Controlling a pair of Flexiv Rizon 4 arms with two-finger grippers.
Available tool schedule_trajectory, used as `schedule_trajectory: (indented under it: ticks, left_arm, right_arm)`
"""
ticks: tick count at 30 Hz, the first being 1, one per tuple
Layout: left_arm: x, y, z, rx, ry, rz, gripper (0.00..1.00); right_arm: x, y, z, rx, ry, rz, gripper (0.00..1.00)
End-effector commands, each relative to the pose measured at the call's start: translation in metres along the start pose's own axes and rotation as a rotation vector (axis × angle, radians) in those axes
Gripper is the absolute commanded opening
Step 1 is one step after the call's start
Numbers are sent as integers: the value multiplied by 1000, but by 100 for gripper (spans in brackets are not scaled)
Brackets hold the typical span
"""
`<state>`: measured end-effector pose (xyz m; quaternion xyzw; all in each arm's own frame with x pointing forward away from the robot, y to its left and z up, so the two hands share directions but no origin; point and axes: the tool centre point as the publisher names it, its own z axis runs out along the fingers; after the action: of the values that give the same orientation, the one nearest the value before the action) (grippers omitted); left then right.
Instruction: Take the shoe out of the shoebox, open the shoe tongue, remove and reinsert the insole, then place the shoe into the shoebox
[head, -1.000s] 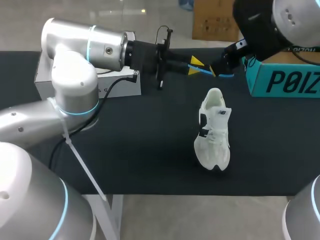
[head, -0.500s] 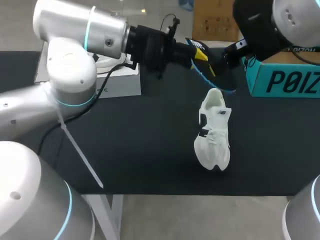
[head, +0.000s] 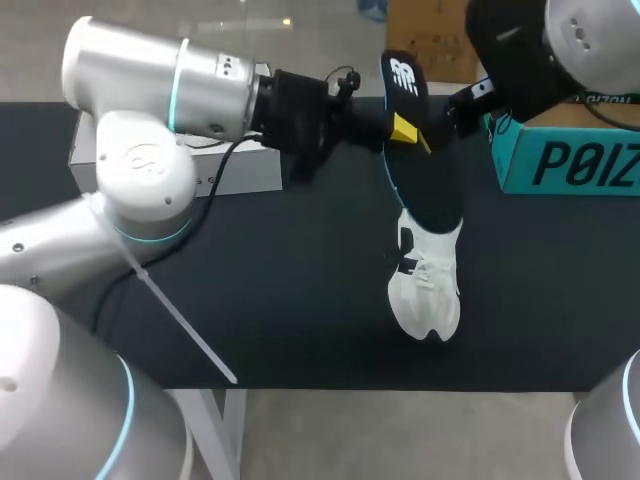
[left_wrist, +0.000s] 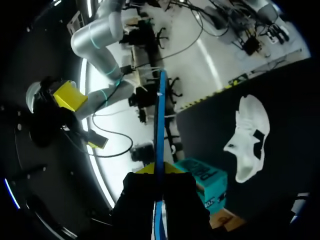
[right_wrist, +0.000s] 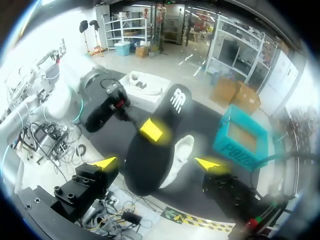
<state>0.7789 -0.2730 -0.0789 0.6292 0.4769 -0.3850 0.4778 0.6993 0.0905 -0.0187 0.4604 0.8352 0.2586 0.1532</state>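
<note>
Inventory, as I read it from the console:

- Left gripper (head: 403, 130): clamped on the insole (head: 420, 180), one yellow fingertip (head: 404, 129) pressed against its dark face. In the left wrist view the insole (left_wrist: 159, 115) runs edge-on as a thin blue line out from between the fingers.
- Insole, change: a second ago it lay flat and edge-on to the head camera, between the two grippers. Since then my left wrist has rolled it over, so its dark top face with the white logo now faces the head camera. It stands on end in the air, its lower end over the heel of the shoe (head: 425, 285).
- Right gripper (right_wrist: 157, 162): fingers spread wide, holding nothing, with the insole (right_wrist: 150, 165) ahead of them and touching neither. In the head view it sits where it did before, just beside the insole's upper part.
- Shoe: white, lying on the black table (head: 280, 300), unmoved, toe toward the near edge.
- Shoebox (head: 570, 160): teal, on the table at the right, well apart from the shoe, unmoved.
- White box (head: 235, 172): on the table behind my left arm.
</note>
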Motion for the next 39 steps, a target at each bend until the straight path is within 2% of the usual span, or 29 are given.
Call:
schedule_trajectory:
  ticks: [1, 6, 9, 11, 16, 21, 23, 28, 39]
  left_arm:
    - [17, 0, 2, 6, -82, 21, 0]
    - [38, 8, 8, 13, -146, -78, 0]
    - [47, 11, 10, 22, -178, -64, 0]
    - [49, 15, 12, 56, -180, -29, 0]
    - [40, 29, 16, 125, -205, 94, 0]
    - [29, 43, 13, 151, -212, 161, 0]
    - [20, 44, 14, 154, -215, 179, 0]
    - [10, 47, 16, 162, -221, 202, 0]
    - [9, 47, 17, 159, -211, 201, 0]
  right_arm:
    - [0, 3, 2, 5, 0, 0, 100]
    - [0, 3, 2, 5, 0, 0, 100]
    - [0, 3, 2, 5, 0, 0, 100]
    - [0, 3, 2, 5, 0, 0, 100]
    - [0, 3, 2, 5, 0, 0, 100]
    - [0, 3, 2, 5, 0, 0, 100]
    - [0, 3, 2, 5, 0, 0, 100]
    - [0, 3, 2, 5, 0, 0, 100]
    - [0, 3, 2, 5, 0, 0, 100]
